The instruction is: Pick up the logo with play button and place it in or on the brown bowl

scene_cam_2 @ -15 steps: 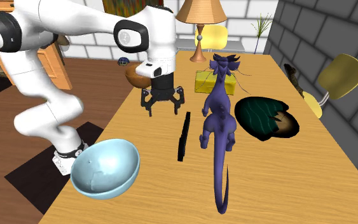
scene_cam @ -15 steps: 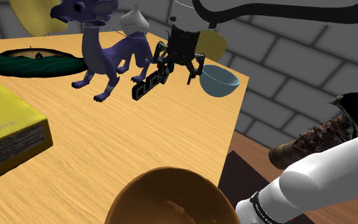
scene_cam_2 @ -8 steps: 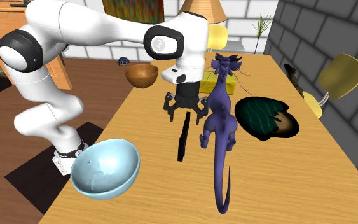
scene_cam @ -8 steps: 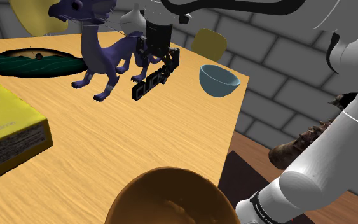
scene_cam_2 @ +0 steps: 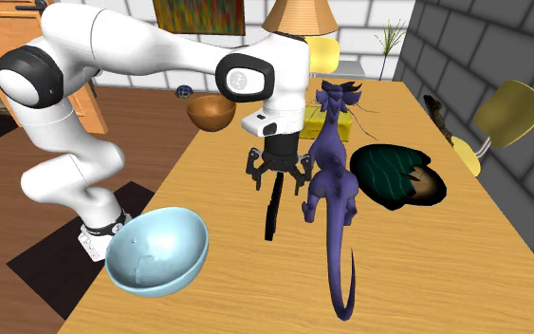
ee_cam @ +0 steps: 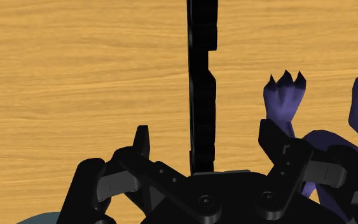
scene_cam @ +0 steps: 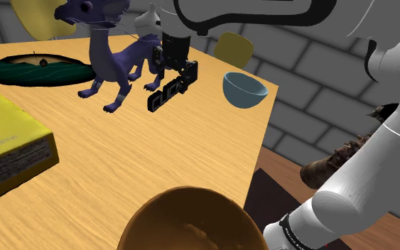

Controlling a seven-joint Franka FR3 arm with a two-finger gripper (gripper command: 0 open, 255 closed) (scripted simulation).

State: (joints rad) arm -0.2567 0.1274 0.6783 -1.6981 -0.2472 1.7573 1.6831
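between spread jaws, thin black logo (ee_cam: 201, 95)

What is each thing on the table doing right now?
gripper: open, fingers either side of the logo, not touching.
logo: standing on edge on the table, not held.
brown bowl: upright, no logo inside.
blue bowl: upright.
purple dragon: standing on its feet.
yellow box: lying flat.

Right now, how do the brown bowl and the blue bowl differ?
The brown bowl is dark brown; the blue bowl is pale, glossy blue. In the shoulder view the brown bowl sits nearest the camera, the blue bowl at the table's far corner. Both are round and sit along one table edge.
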